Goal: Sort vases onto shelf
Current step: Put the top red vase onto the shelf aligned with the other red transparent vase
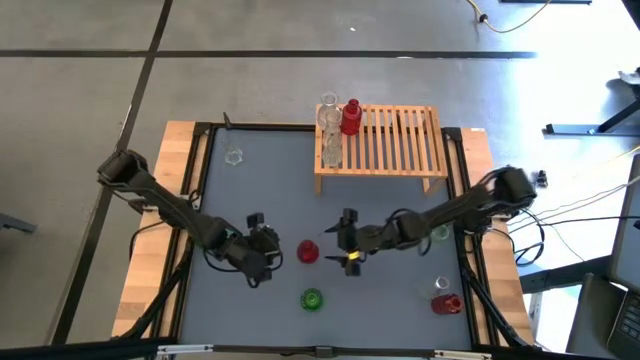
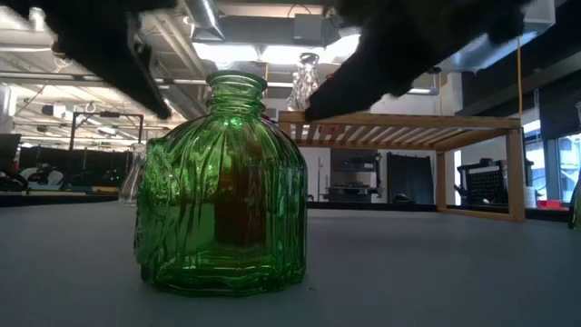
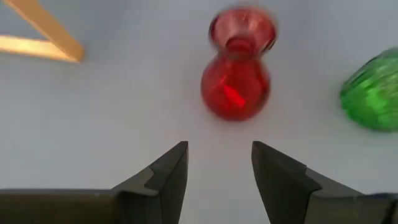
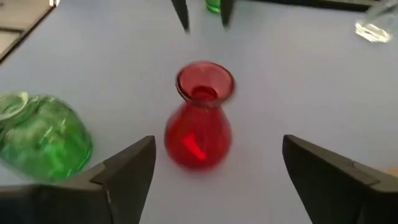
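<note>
A small red vase [image 1: 307, 252] stands on its base on the grey table, between my two grippers. My left gripper [image 1: 272, 246] is to its left, open, with the vase [image 3: 236, 84] a little ahead of its fingertips [image 3: 217, 162]. From the right comes my right gripper [image 1: 338, 243], open wide, the vase [image 4: 199, 124] a little ahead of and below its fingers. The shelf [image 1: 395, 150] stands at the far side, carrying two clear vases [image 1: 329, 135] and a red one [image 1: 351, 117] on its left end.
A green vase [image 1: 312, 298] [image 2: 222, 191] stands near the front edge, close to the red one. A red vase [image 1: 447, 304] with a clear one beside it is at the near right, a green one [image 1: 440, 233] is by my right arm, and a clear one [image 1: 234, 157] is at the far left.
</note>
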Robot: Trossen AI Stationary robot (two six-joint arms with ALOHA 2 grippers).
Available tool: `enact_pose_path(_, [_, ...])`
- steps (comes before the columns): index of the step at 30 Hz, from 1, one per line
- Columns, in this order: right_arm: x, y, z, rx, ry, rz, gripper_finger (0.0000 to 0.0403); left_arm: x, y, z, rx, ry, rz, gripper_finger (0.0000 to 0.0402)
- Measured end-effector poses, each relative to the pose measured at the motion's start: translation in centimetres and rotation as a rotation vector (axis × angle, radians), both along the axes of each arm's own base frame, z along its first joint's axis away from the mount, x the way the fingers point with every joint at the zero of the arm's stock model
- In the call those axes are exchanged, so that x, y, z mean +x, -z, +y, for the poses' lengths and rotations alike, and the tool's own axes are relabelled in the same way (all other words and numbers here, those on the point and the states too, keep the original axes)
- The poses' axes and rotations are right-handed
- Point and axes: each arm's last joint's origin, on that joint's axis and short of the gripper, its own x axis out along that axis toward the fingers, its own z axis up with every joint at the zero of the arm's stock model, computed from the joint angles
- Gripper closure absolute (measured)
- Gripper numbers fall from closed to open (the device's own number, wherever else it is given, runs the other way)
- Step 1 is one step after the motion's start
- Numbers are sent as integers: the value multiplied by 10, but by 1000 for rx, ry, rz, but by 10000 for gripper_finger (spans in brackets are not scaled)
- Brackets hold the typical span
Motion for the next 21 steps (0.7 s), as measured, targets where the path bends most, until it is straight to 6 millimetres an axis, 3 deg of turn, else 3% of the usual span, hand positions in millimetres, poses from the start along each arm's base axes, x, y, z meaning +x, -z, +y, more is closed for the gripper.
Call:
enact_pose_path(7, [25, 39, 6, 27, -33, -117, 106, -4, 33, 10, -46, -24, -97, 231])
enact_pose_path(15, [38, 54, -1, 39, -19, -210, 130, 2, 31, 8, -54, 45, -236, 231])
enact_pose_path(21, [42, 64, -4, 46, -12, -244, 132, 3, 30, 7, -48, 56, -248, 231])
